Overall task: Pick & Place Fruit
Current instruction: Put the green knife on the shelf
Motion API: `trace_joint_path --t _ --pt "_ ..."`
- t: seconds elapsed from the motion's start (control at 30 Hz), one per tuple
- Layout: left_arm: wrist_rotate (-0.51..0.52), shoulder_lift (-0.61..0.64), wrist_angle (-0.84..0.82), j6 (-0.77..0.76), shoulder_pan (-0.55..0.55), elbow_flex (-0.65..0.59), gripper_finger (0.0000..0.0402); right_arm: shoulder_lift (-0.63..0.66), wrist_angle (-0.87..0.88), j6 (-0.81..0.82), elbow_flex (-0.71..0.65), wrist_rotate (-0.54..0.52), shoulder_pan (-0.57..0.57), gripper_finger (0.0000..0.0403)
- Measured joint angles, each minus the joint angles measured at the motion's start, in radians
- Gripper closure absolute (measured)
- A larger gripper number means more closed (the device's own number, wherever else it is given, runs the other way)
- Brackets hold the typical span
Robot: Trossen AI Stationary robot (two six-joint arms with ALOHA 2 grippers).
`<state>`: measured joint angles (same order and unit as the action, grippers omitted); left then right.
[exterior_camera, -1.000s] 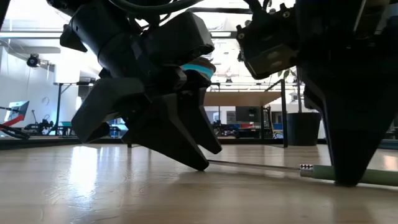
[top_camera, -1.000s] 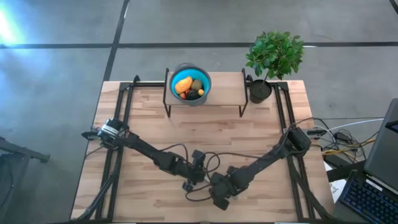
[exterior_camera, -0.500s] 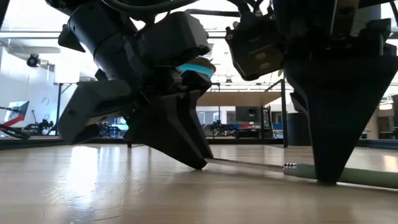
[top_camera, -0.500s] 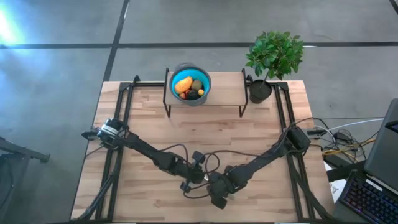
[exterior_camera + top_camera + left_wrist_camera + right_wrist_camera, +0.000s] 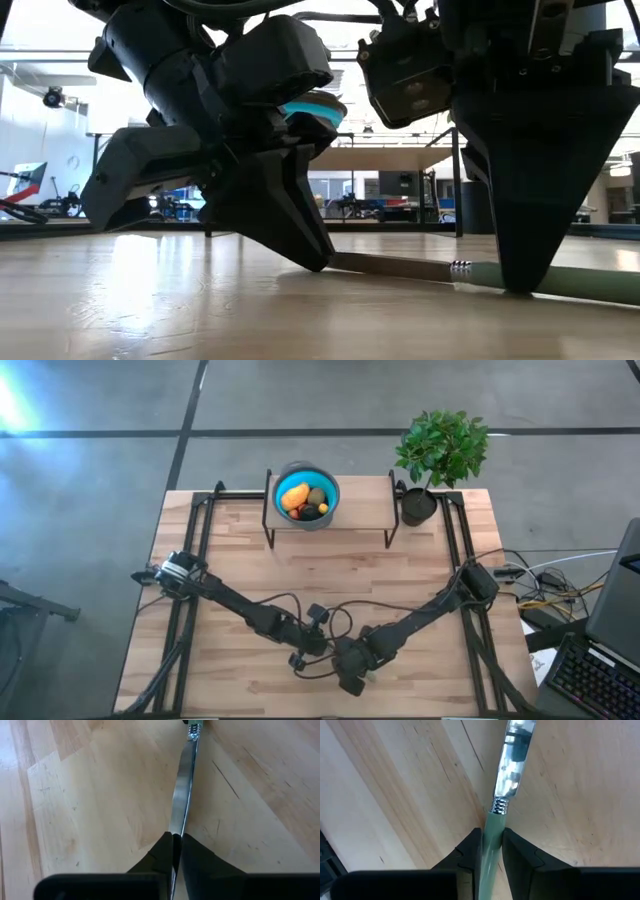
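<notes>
Wrist views are showing both arms bending low near the desk's (image 5: 250, 575) front edge: left gripper (image 5: 176, 851) is pinching the knife's (image 5: 183, 795) blade, right gripper (image 5: 492, 851) is squeezing its green handle.

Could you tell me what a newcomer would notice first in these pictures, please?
Probably both arms meeting at the table's near edge over one knife: the left gripper is shut on its blade, the right gripper is shut on its green handle. Next, the blue bowl of fruit on the raised shelf at the far edge, beside a potted plant.
</notes>
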<state>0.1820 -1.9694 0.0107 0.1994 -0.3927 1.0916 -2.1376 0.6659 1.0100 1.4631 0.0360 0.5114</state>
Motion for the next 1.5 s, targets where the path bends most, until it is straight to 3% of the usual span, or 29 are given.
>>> trace_joint_path --t 0.57,0.87,1.5 --pt "-0.022 0.0 -0.123 -0.115 -0.011 0.05 0.0398 0.031 0.007 -0.047 -0.001 -0.017 0.0 0.0281" --pt "-0.037 0.004 -0.165 -0.188 -0.011 0.069 0.04 0.057 0.068 -0.071 -0.004 -0.095 -0.001 0.0269" --pt "-0.05 0.009 -0.179 -0.209 -0.008 0.069 0.0401 0.082 0.139 -0.098 -0.013 -0.028 -0.003 0.0373"
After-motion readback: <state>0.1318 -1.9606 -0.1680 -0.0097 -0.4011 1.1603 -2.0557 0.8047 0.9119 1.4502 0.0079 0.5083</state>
